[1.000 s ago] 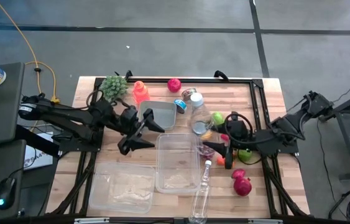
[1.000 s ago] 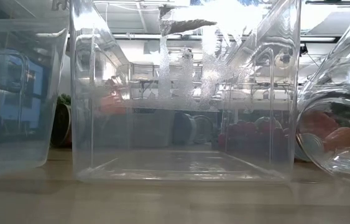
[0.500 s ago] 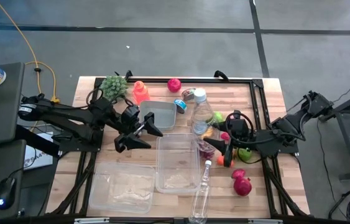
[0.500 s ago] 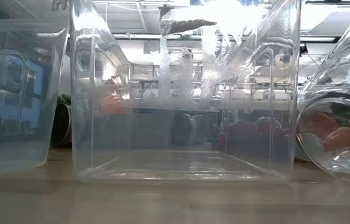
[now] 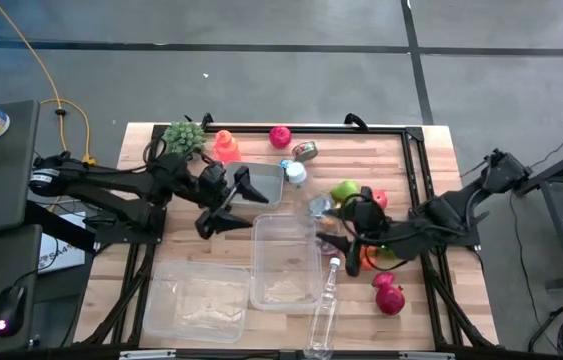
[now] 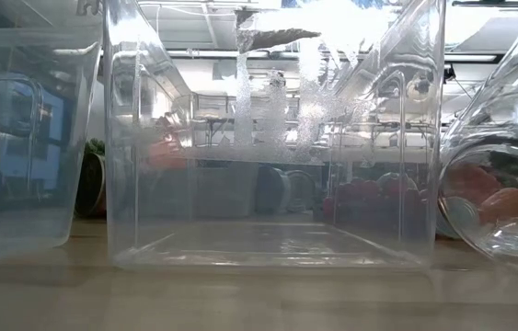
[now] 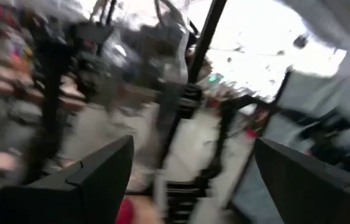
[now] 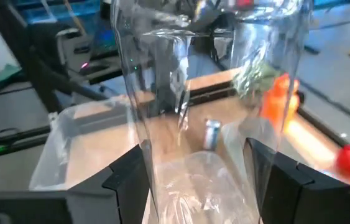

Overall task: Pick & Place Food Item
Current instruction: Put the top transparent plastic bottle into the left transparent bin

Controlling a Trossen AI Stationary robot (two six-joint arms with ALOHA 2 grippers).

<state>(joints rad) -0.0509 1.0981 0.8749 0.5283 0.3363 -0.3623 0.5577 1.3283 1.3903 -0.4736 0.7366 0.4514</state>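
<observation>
Your wooden table (image 5: 431, 140) sits on a grey floor with an orange cable running off at left. The right gripper (image 5: 333, 240) is clamped on the clear bottle (image 8: 206, 81) beside the clear bin (image 5: 285, 262). The left gripper (image 5: 236, 200) hangs spread open over the small tray (image 5: 261, 180). A red apple (image 5: 280, 136), broccoli (image 5: 183, 138) and green apple (image 5: 345, 190) lie around; a second bottle (image 5: 326, 305) lies by the bin.

- Three clear plastic bins: a small one (image 5: 258, 183), a tall one (image 5: 285, 260), a wide shallow one (image 5: 197, 308).
- Two clear plastic bottles: (image 5: 325, 305), (image 5: 323, 204).
- Two dark robot arms.
- One leafy green bunch (image 5: 183, 137).
- One small metal tin (image 5: 304, 151).
</observation>
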